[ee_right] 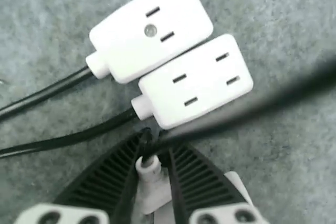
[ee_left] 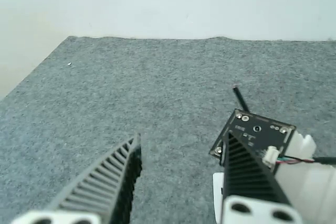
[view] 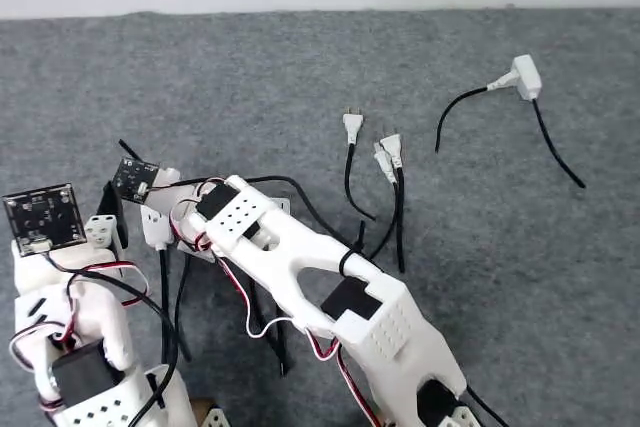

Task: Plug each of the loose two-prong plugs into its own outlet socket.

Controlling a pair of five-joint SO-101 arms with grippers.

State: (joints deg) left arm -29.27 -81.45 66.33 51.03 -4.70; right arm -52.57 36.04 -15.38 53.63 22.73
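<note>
While my right end effector [ee_right: 152,148] grips a white plug [ee_right: 148,174] just beside an outlet socket [ee_right: 194,82], my left end effector [ee_left: 182,144] hangs released.

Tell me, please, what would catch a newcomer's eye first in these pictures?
The right tool is clamped on a held plug, right beside two white outlet sockets lying side by side on the grey carpet. In the high view, loose plugs with black cords lie mid-carpet beyond the arms. The left tool hangs open over bare carpet.
</note>
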